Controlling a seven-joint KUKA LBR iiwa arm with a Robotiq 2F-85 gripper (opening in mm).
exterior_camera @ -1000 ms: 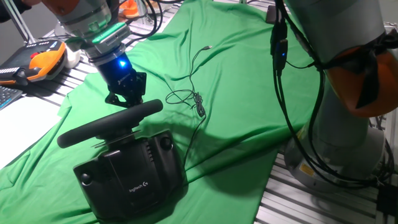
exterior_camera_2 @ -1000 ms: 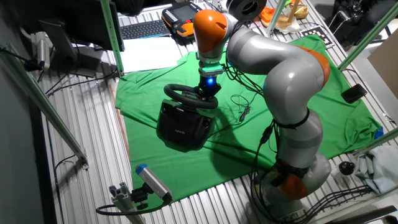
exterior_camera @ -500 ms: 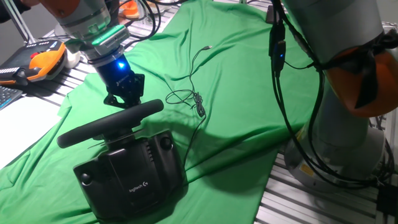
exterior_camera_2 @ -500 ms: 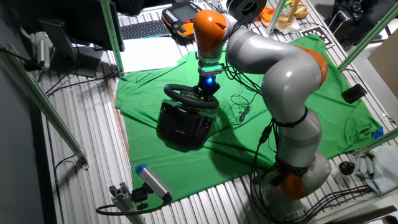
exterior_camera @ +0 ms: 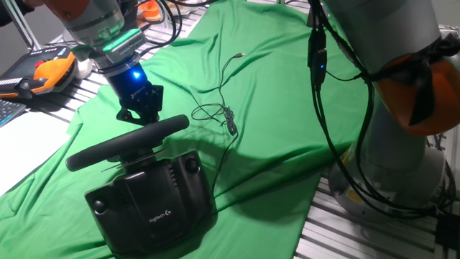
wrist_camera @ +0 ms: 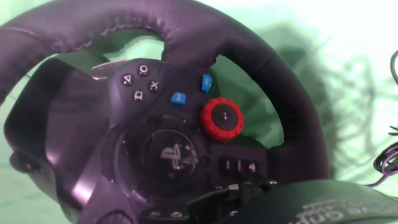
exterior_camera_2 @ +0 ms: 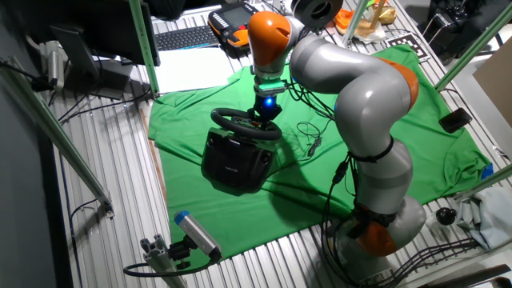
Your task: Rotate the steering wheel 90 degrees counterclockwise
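The steering wheel (exterior_camera: pixel 126 144) is a black racing wheel, its thick rim seen edge-on, joined to a boxy black base (exterior_camera: pixel 151 201) with a small white logo, on the green cloth. It also shows in the other fixed view (exterior_camera_2: pixel 244 124). The gripper (exterior_camera: pixel 138 111) hangs just behind the rim's far side, below a blue light. Its dark fingers are shut, and I see nothing held between them. In the hand view the wheel's face (wrist_camera: pixel 168 149) fills the frame, with a red dial (wrist_camera: pixel 222 118) and blue buttons. The fingertips do not show clearly there.
A thin black cable (exterior_camera: pixel 223 108) lies coiled on the cloth right of the gripper. An orange-and-black tool (exterior_camera: pixel 50 72) lies at the left edge. The arm's grey base (exterior_camera: pixel 402 144) stands at the right. A keyboard (exterior_camera_2: pixel 188 36) and white sheet lie behind the cloth.
The gripper has shifted slightly left and back from the rim. The steering wheel has not moved.
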